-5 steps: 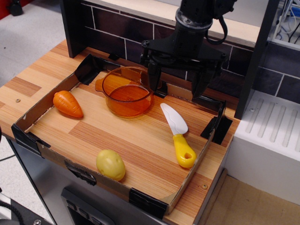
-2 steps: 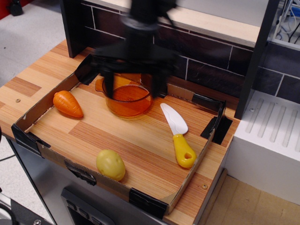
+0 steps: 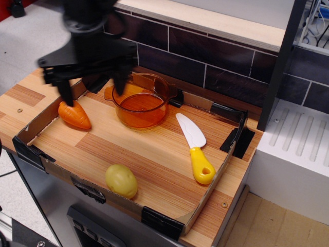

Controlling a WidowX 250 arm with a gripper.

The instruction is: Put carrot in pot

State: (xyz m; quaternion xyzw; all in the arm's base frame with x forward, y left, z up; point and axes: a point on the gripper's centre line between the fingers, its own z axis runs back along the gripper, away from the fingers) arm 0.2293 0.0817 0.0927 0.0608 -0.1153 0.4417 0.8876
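The orange toy carrot (image 3: 75,115) lies at the left side of the cardboard tray (image 3: 169,218), tip pointing right. The translucent orange pot (image 3: 140,101) stands at the tray's back middle, empty. My gripper (image 3: 93,88) hangs open above the gap between carrot and pot. Its left finger (image 3: 66,92) is just above the carrot's blunt end and its right finger (image 3: 121,82) is in front of the pot's left rim. It holds nothing.
A yellow potato (image 3: 121,180) sits near the tray's front edge. A toy knife (image 3: 195,148) with a white blade and yellow handle lies right of the pot. A dark brick wall stands behind. A white rack (image 3: 295,139) is at the right.
My gripper has swept left, from behind and right of the pot, across the pot, to above the carrot. It stayed open. The carrot, pot, potato and knife have not moved.
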